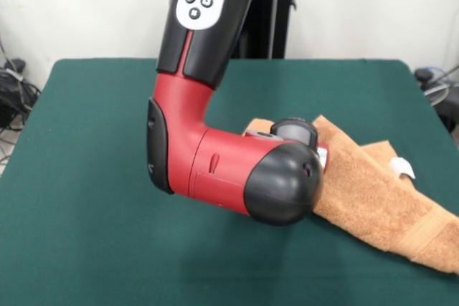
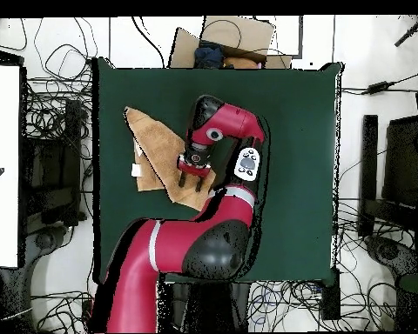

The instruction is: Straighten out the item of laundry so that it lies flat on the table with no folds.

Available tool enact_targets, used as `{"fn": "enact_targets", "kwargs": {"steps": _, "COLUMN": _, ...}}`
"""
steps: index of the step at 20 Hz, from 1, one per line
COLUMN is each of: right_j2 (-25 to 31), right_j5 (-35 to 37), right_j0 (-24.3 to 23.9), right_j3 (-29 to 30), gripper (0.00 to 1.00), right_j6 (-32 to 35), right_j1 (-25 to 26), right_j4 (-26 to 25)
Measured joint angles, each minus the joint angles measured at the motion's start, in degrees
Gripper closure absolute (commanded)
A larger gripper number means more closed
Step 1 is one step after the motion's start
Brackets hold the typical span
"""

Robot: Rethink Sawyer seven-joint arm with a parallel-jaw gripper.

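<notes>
The orange-tan towel (image 1: 373, 191) lies folded and bunched on the green table (image 1: 86, 234), in a long slanted shape with layers overlapping. Its white tag (image 1: 403, 168) shows at one edge. In the overhead view the towel (image 2: 156, 143) runs from a point at the upper left down under my wrist, with the tag (image 2: 136, 162) at its left edge. My gripper (image 2: 195, 174) is low over the towel's near end. In the front view the arm's black wrist (image 1: 283, 184) hides the gripper. Whether it is touching or holding cloth does not show.
My red arm (image 1: 186, 141) bends low across the middle of the table. The table's edge (image 2: 97, 174) is close to the towel's left side in the overhead view. A cardboard box (image 2: 234, 35) lies beyond the far edge. Cables surround the table.
</notes>
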Motion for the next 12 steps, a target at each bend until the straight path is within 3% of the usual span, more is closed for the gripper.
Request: {"fn": "enact_targets", "kwargs": {"steps": 12, "right_j2": 3.7, "right_j5": -3.6, "right_j0": -0.3, "right_j3": 7.3, "gripper": 0.0, "right_j6": 0.0, "right_j1": -3.0, "right_j4": 0.1}}
